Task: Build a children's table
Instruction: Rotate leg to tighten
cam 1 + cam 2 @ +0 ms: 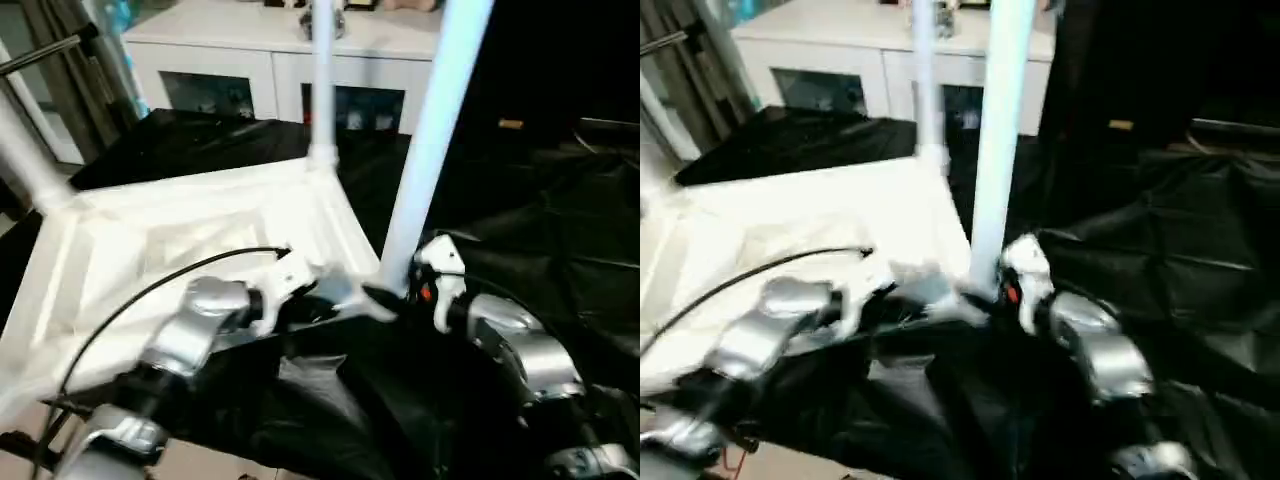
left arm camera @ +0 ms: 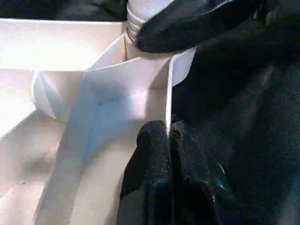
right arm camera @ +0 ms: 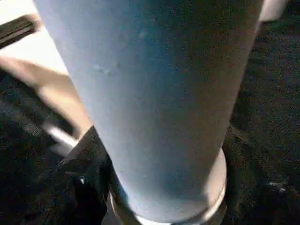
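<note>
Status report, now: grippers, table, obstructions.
Left gripper pinched on tabletop rim. Right gripper around near leg, standing in corner socket. Nothing in the way.

Dim, motion-blurred, glare on white tabletop [image 1: 150, 240]

White tabletop [image 1: 180, 240], pale bluish-white leg [image 1: 432, 140], black cloth [image 1: 560, 250], white cabinet [image 1: 260, 60], perhaps orange spot on right gripper [image 1: 415, 292].
</note>
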